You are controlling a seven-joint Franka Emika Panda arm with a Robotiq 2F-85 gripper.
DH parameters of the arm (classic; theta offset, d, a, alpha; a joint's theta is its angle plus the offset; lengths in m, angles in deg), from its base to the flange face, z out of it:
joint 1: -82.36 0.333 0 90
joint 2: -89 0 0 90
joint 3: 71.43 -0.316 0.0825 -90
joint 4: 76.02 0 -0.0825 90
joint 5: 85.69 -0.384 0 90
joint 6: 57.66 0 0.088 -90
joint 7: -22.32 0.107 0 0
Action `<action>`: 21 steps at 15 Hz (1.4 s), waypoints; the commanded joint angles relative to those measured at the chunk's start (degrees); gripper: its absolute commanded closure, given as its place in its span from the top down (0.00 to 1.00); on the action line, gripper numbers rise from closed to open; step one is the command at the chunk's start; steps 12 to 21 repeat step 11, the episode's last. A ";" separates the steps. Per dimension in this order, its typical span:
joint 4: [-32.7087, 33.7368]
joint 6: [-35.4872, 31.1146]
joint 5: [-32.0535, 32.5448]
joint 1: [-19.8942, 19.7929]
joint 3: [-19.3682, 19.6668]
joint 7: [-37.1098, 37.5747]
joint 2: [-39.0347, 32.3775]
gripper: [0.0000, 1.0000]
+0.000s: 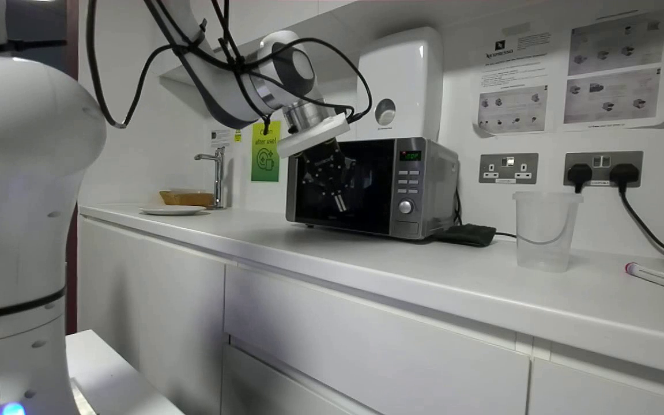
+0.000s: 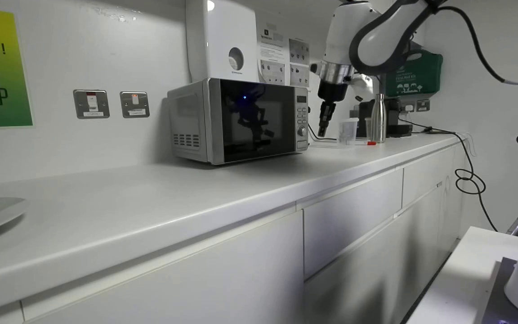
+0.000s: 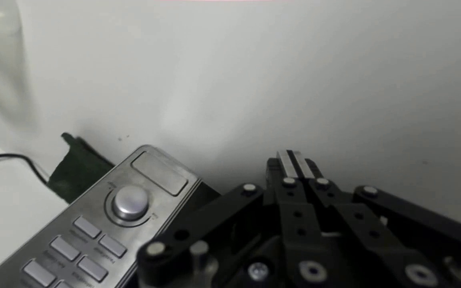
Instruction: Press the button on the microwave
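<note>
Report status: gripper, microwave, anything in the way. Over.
Gripper shut, holding nothing, its tips off the buttons. Microwave closed, display lit green. Nothing seen blocking the buttons.

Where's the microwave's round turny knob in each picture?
In an exterior view, the knob is right of centre, halfway down.
In an exterior view, the knob is slightly right of centre, above halfway.
In the wrist view, the knob is left of centre, lower half.
Shared landmark: the small buttons, above the knob in both exterior views, below it in the wrist view.
</note>
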 commanded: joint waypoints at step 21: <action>4.21 20.84 -6.75 -10.90 -15.57 0.58 1.58 0.42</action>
